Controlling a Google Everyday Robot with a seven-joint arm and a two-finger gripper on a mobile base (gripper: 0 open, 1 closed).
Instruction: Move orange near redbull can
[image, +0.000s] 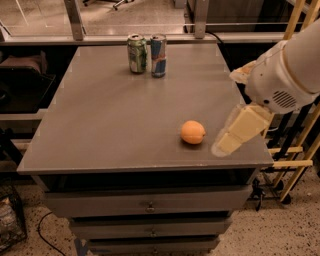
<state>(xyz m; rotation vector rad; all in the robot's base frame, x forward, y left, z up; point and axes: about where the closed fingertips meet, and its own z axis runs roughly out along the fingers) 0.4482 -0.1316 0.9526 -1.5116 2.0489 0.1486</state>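
Orange (192, 132) on the surface (100, 125), near right — gripper (239, 131) just beside it, spread open.

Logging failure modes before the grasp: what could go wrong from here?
1. The orange is round and lies loose near the front right of the table. The gripper hangs low just to its right, so a glancing touch could roll it away, maybe off the edge.
2. The redbull can stands at the far edge close beside the green can. Both are slim and upright, so a rolling orange or a careless drop could tip one.
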